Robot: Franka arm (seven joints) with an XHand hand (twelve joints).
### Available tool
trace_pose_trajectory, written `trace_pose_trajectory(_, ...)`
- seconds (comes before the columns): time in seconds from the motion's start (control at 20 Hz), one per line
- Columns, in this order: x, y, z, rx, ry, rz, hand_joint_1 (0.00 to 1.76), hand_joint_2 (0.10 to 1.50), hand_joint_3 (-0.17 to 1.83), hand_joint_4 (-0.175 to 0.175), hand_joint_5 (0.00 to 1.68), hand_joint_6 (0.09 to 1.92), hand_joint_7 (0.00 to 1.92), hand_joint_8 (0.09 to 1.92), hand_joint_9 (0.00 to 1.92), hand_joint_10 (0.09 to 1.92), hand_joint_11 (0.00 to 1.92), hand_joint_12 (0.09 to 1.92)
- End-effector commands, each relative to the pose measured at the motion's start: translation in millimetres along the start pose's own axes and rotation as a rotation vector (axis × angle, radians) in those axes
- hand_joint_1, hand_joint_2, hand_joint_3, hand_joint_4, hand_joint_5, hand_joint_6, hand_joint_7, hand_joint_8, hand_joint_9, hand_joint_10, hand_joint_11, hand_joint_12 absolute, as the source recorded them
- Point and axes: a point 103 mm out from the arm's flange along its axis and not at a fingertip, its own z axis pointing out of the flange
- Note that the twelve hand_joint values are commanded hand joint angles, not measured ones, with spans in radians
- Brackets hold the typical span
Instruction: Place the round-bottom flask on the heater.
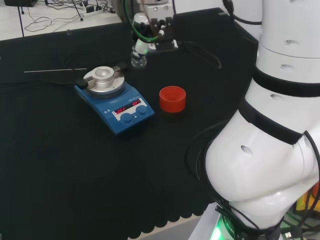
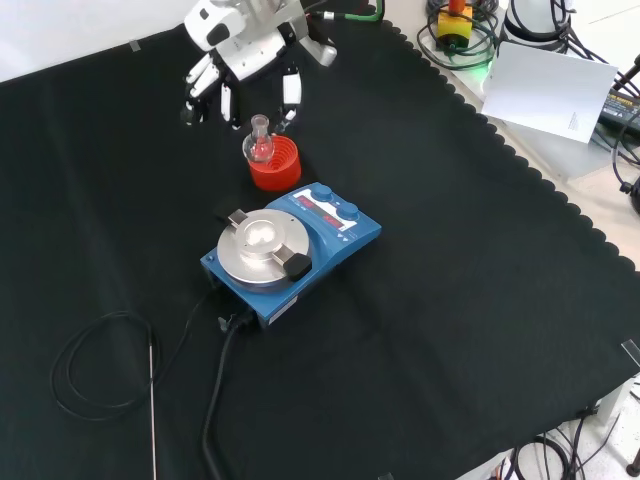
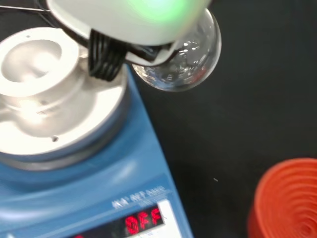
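My hand point(image 2: 240, 55) is up near the far edge of the black cloth worktop point(image 2: 450, 330) in the front view. My fingers point(image 2: 291, 92) point down and are curled round the neck of the small clear round-bottom glass flask point(image 2: 260, 145), pinching it. The flask hangs under my hand.

In the wrist view its round belly point(image 3: 183, 59) is over bare cloth, just beside the edge of the heater's round silver top point(image 3: 44, 89). It is not on the top.

The blue box heater point(image 2: 330, 235) sits near the middle of the worktop. The red ribbed ring stand point(image 1: 172, 98) stands just beside it. In the head view the stand has nothing in it and the flask point(image 1: 139, 60) is apart from it.

There is lots of bare cloth toward the near edge and the wavy right edge in the front view. A black cable point(image 2: 215, 400) and a thin metal rod point(image 2: 152, 400) lie near the near left corner.
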Motion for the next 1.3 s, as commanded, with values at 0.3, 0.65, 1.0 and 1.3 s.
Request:
trace_pose_trajectory(0.3, 80, 38, -1, 0.027, -0.056, -0.111, 1.13, 0.57, 0.87, 0.14, 1.21, 0.88, 0.13, 0.66, 0.38, 0.67, 0.22, 1.41)
trace_pose_trajectory(0.65, 104, 53, 7, 0.047, -0.073, -0.133, 1.13, 0.57, 0.87, 0.139, 1.21, 0.88, 0.13, 0.66, 0.38, 0.67, 0.22, 1.41)
trace_pose_trajectory(1.0, 111, 60, 14, 0.058, -0.076, -0.146, 1.13, 0.57, 0.87, 0.139, 1.21, 0.89, 0.13, 0.66, 0.38, 0.67, 0.22, 1.41)
trace_pose_trajectory(1.3, 112, 67, 20, 0.073, -0.08, -0.15, 1.13, 0.57, 0.87, 0.138, 1.21, 0.89, 0.13, 0.66, 0.38, 0.67, 0.21, 1.41)
